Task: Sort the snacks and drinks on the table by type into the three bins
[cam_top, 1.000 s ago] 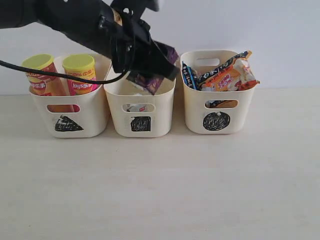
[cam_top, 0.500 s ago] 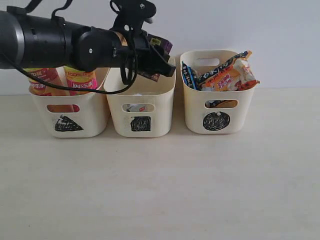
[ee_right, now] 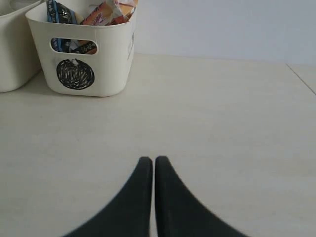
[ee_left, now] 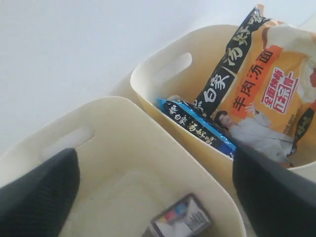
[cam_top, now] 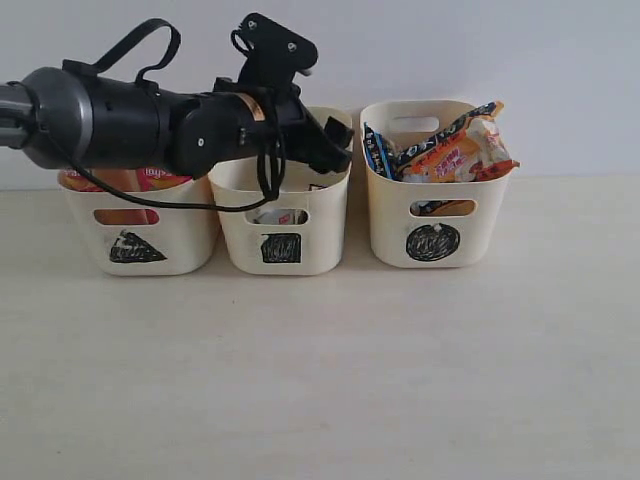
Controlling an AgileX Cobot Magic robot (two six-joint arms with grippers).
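- Our left gripper (ee_left: 153,155) hangs over the square bin (cam_top: 236,230), fingers spread, gripping nothing.
- The juice box (ee_left: 180,222) sits inside that bin, straight beneath us.
- Right gripper (ee_right: 154,163): pinched closed, well off from it.

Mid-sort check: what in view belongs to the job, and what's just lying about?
Job: triangle bin, square bin, circle bin, chip cans, orange bag, blue bag, dark carton, left gripper.
Not the job: table, black cable.
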